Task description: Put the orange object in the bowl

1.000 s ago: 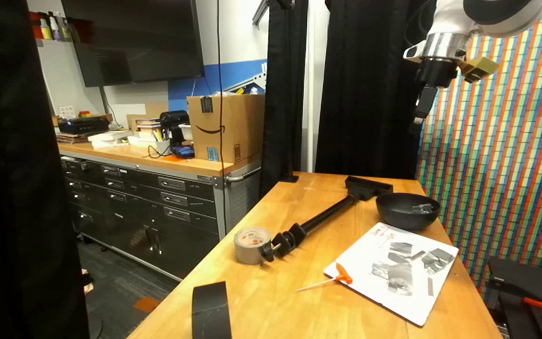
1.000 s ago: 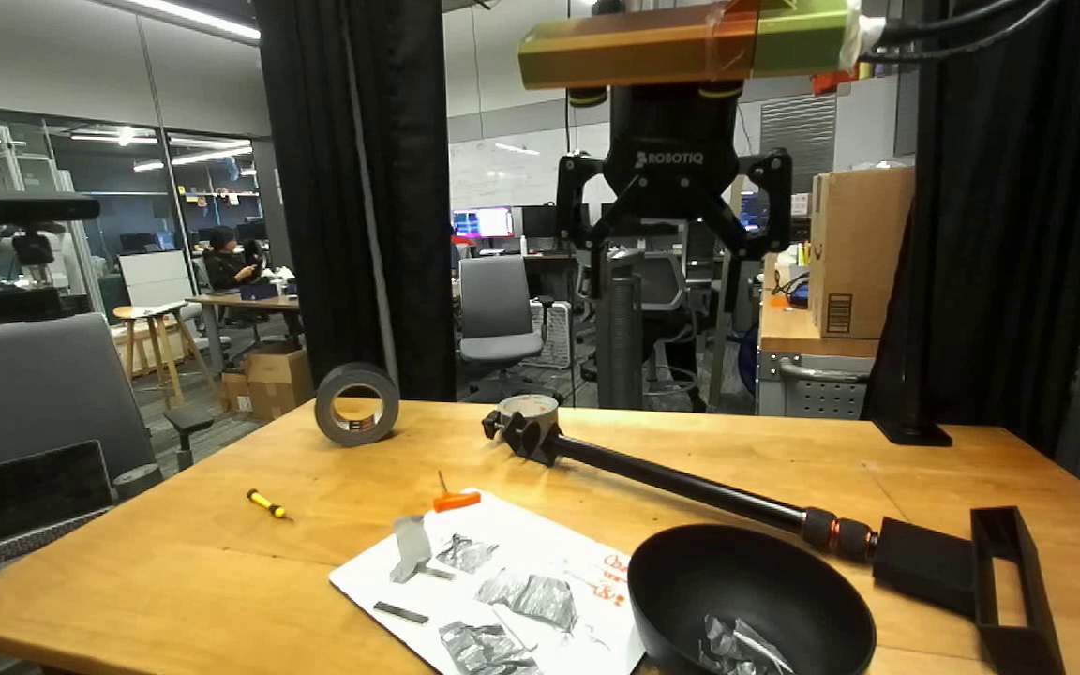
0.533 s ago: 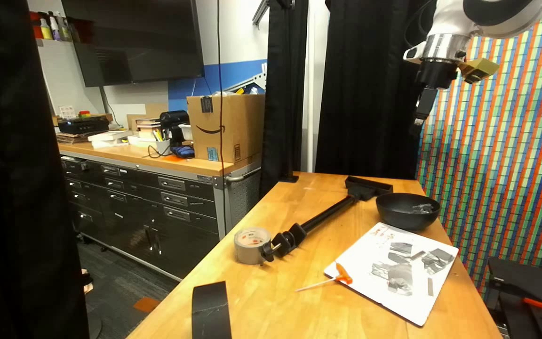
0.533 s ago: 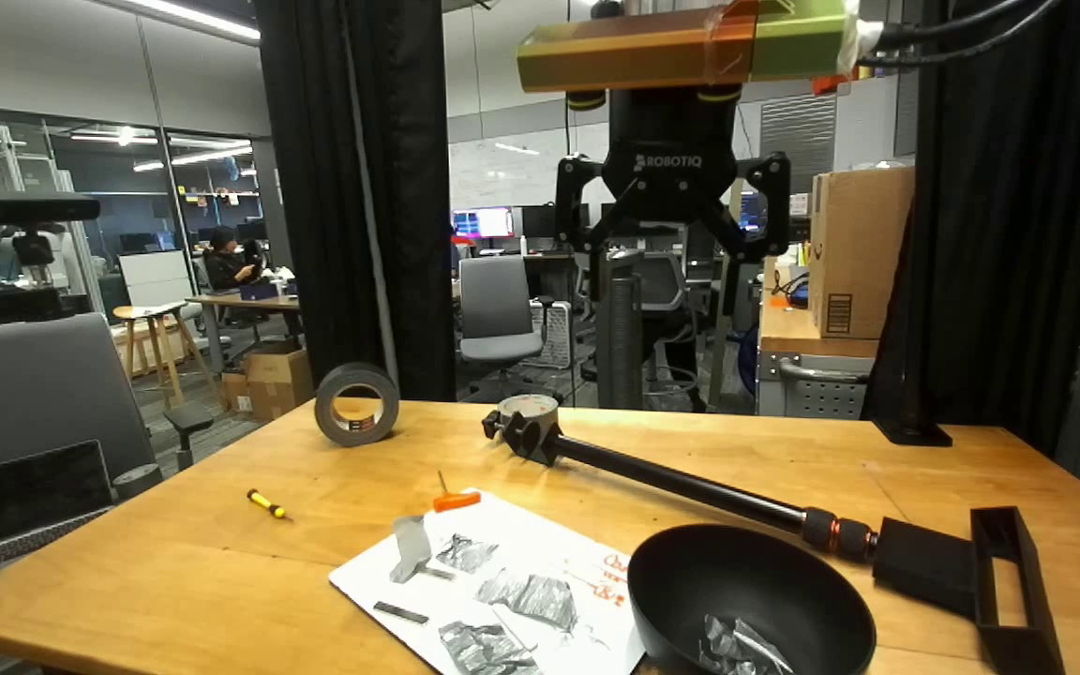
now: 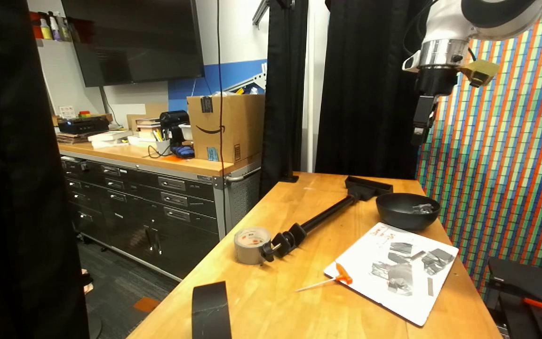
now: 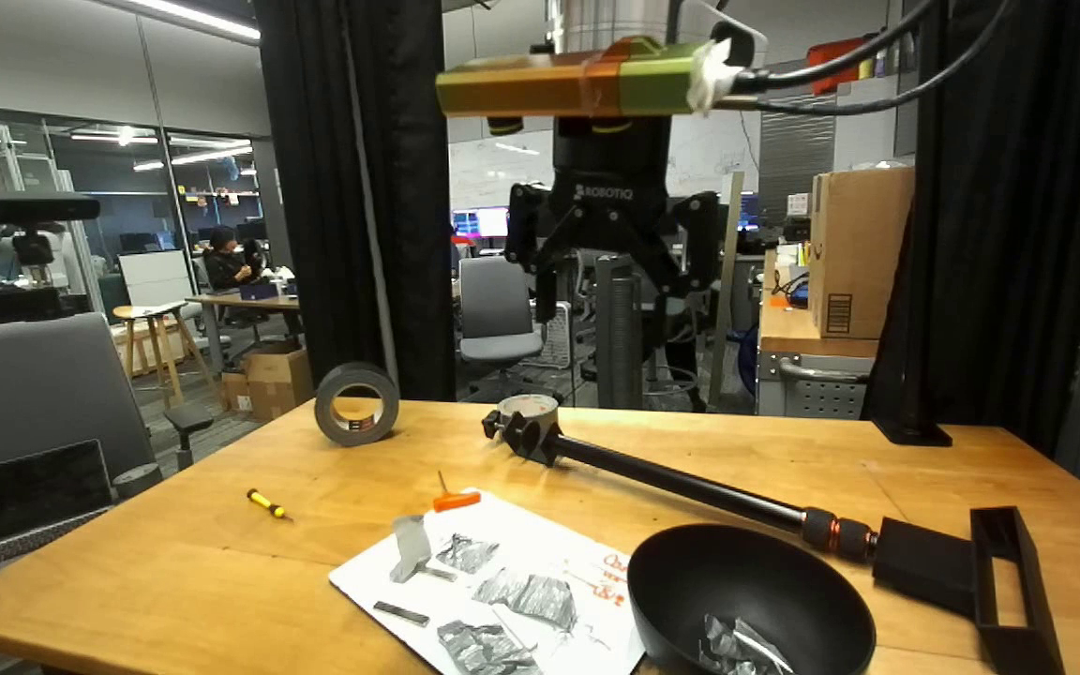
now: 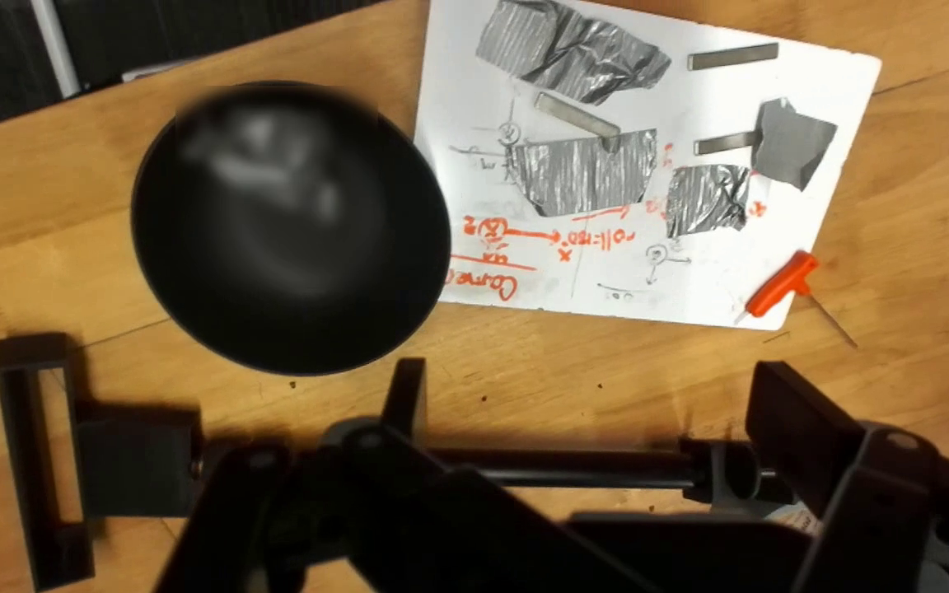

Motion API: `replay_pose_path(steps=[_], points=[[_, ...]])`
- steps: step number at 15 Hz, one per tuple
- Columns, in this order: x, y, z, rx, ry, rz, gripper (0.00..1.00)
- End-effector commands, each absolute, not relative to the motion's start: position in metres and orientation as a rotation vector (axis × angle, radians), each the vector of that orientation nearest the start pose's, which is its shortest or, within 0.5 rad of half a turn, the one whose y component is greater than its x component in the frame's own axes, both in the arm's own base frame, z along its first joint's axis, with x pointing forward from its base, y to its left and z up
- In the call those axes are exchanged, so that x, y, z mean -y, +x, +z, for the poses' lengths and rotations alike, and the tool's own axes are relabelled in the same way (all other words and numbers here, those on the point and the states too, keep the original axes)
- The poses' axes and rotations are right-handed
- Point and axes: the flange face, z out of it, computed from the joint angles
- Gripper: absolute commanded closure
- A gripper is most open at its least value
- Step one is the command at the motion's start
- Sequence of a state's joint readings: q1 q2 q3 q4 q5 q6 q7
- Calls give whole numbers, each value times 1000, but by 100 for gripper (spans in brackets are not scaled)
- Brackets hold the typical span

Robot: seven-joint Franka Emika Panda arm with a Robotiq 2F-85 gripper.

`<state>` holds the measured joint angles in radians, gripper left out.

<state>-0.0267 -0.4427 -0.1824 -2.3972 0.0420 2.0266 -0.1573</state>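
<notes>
The orange object is a small bright-orange handle with a thin metal shaft. It lies on the corner of the white board in both exterior views and in the wrist view. The black bowl holds crumpled grey tape; it also shows in an exterior view and in the wrist view. My gripper is open and empty, high above the table. In the wrist view its fingers are wide apart, with the bowl at upper left and the orange object at upper right.
The white board carries tape scraps and small strips beside the bowl. A black pole with a bracket lies across the table. A dark tape roll, a greyish roll and a yellow screwdriver are also on the table.
My gripper has moved left and lower in an exterior view over the last half second, and turned slightly. It stays open. The bowl and orange object have not moved.
</notes>
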Motion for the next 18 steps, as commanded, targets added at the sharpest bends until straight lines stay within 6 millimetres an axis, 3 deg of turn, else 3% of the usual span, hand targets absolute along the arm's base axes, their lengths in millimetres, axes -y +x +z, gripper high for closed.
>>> replay_pose_path(steps=[1, 4, 6, 13, 18], points=[[41, 426, 488, -269, -2997, -71, 0], [-8, 442, 484, -458, -2932, -20, 0], [-29, 453, 477, -597, -2881, -12, 0], [-40, 483, 449, -1060, -2759, -193, 0], [-57, 496, 399, -1224, -2768, -176, 0]])
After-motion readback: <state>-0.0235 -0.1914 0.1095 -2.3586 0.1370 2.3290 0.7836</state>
